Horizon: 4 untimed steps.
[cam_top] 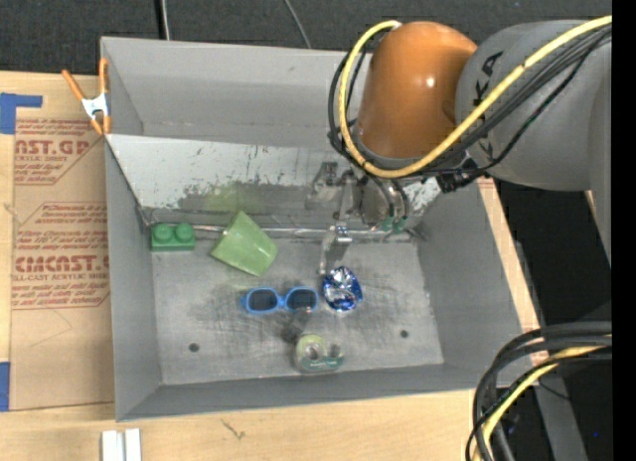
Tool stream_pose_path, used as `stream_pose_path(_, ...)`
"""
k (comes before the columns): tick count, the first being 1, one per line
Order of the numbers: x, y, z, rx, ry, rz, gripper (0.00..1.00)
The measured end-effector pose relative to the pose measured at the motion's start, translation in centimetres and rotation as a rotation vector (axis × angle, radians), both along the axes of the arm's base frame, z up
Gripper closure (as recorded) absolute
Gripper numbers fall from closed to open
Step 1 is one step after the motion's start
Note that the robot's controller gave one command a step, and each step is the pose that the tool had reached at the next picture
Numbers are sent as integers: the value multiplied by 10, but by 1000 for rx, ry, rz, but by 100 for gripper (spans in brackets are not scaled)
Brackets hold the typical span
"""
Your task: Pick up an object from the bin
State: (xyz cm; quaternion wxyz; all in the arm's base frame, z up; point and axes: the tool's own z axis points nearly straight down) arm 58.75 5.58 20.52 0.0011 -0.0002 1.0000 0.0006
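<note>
Nearest the front wall of the grey metal bin (134,290) lies a small round yellowish-green thing (318,353), with a small dark scrap (291,328) just behind it. What the scrap is cannot be made out. Further in lies a pair of blue plastic toy sunglasses (279,300), flat on the floor. Just to their right is a crumpled blue-and-silver shiny thing (341,290), perhaps a foil wrapper.

The gripper (339,248) hangs directly behind and above this shiny thing. Its metal tip points down at it and is very close, though I cannot tell whether they touch. Whether the gripper is spread or closed cannot be told either, as its lower end is thin and partly lost against the bin floor. Nothing can be seen clamped in it.

To the left and well apart from the gripper, a pale green translucent plastic cup (245,243) lies on its side. A dark green toy building brick (172,236) sits at the foot of the back wall.

As for progress, everything rests on the bin floor and nothing is lifted, so the pick is not yet done. The closing, if it has not happened, and the whole lift are left. The blue-and-silver shiny thing is the likeliest target, being the only thing right under the tool.

The arm (556,101) comes in from the right, high over the far right corner. Its wrist, under a glossy orange cover (417,81), bends steeply downward so that the tool points nearly straight into the bin. Yellow and black cables (346,101) loop round the cover.
</note>
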Motion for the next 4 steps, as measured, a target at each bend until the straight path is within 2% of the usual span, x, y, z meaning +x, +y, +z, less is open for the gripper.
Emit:
stream_pose_path(1,-20,40,-122,0,-7,47,0)
stream_pose_path(2,-43,38,-105,0,1,24,0)
stream_pose_path(3,-60,44,-106,0,4,-70,0)
stream_pose_path(4,-69,39,-130,5,-13,-131,0)
